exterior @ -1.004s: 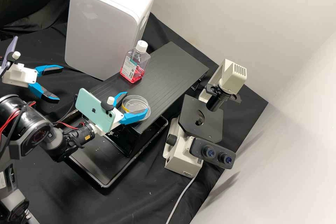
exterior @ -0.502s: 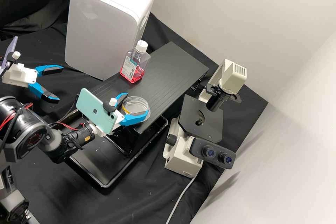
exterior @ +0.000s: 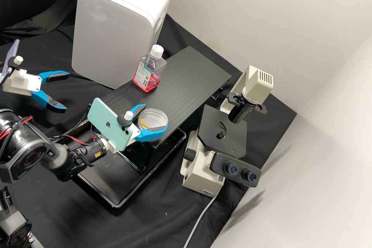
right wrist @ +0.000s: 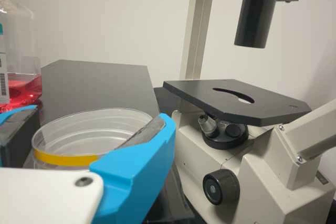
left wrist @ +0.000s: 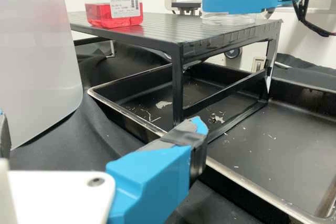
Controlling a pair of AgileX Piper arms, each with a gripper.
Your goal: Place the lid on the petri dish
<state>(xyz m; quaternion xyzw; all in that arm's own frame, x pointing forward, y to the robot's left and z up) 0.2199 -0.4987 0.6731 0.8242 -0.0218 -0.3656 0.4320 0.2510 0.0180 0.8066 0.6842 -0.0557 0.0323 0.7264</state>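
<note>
Now the right gripper squeezes the petri dish's lid between its two blue fingers. The dish is clear and round with a yellow band. It is at the near end of the black shelf, above the black tray. The lid may be lifted a little off the dish, but I cannot be sure. The left gripper hangs wide open, holding nothing, near the white box. A bottle of red liquid stands farther back on the shelf.
</note>
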